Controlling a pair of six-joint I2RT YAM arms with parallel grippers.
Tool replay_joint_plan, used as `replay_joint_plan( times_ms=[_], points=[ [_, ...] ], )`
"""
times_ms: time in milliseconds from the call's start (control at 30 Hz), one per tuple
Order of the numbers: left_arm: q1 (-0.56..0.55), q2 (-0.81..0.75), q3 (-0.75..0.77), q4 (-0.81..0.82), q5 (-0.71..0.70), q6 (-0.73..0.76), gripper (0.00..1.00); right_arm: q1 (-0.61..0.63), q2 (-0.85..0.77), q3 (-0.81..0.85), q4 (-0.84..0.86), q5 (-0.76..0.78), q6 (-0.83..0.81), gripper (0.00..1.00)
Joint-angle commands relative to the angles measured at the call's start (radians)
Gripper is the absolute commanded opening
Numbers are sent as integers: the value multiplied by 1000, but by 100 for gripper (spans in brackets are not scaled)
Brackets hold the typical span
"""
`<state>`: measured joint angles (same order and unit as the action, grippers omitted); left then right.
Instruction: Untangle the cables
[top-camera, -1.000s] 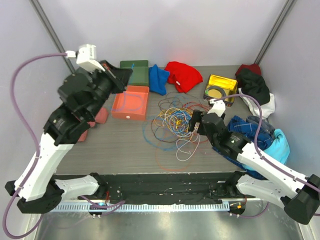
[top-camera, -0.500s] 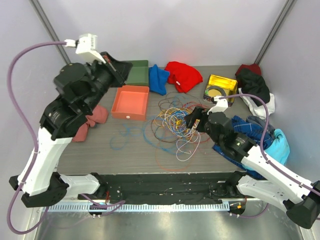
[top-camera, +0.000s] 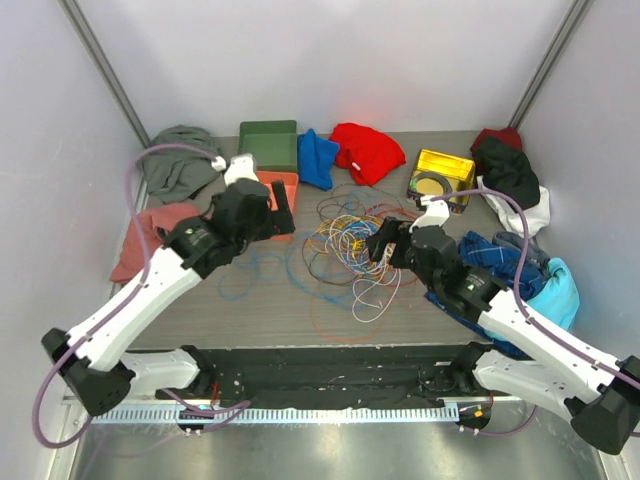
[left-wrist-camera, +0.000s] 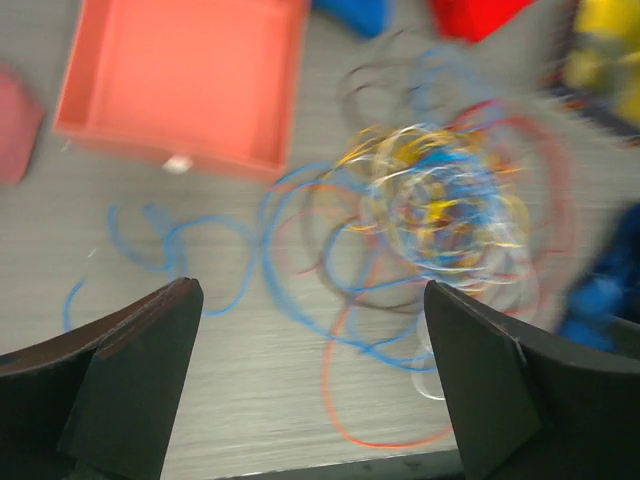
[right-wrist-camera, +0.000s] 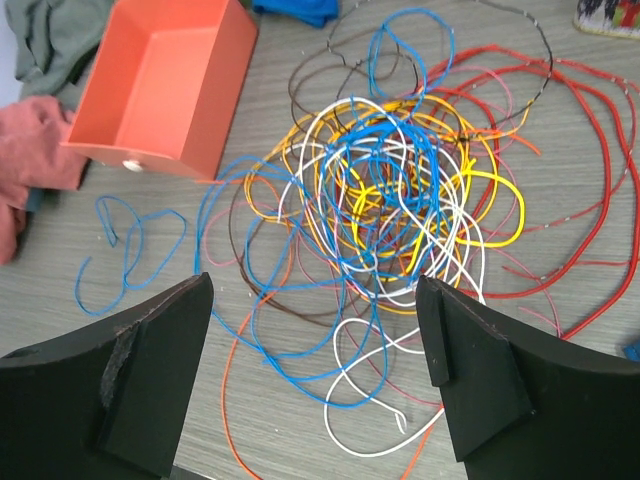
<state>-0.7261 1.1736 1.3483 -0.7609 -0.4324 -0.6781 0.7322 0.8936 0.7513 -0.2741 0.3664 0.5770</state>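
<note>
The cables lie in one tangle of blue, yellow, orange, red, white and dark brown loops at mid table. They are sharp in the right wrist view and blurred in the left wrist view. One blue cable trails apart to the left. My left gripper hovers open by the orange tray, left of the tangle, with nothing between its fingers. My right gripper stands open at the tangle's right edge, above white and blue loops, holding nothing.
At the back stand a green box, blue cloth, red cloth and a yellow tin. Grey and pink garments lie left. Black and blue clothes crowd the right side.
My left arm has swung down from high at the back left to well above the table beside the orange tray, and its gripper has gone from shut to open. The right gripper has barely shifted.
</note>
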Motion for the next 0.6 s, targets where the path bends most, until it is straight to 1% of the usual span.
replay_joint_plan(
  times_ms=[0, 67, 167, 233, 367, 467, 567],
  points=[
    [13, 38, -112, -71, -155, -181, 100, 4, 10, -16, 32, -15, -8, 91],
    [34, 66, -181, -54, -137, -237, 100, 4, 7, -23, 32, -14, -9, 91],
    [132, 112, -277, 7, -22, -277, 100, 6, -2, -36, 33, -15, -9, 91],
    [161, 144, -329, 55, 32, -296, 100, 6, -10, -46, 32, -14, -9, 91],
    [226, 190, -347, 104, 37, -287, 99, 4, -21, -64, 33, -17, -5, 91],
    [275, 243, -333, 147, 78, -264, 97, 4, -18, -76, 39, -21, -3, 91],
    [283, 305, -302, 158, 112, -241, 94, 6, -13, -81, 38, -18, -6, 91]
  ],
)
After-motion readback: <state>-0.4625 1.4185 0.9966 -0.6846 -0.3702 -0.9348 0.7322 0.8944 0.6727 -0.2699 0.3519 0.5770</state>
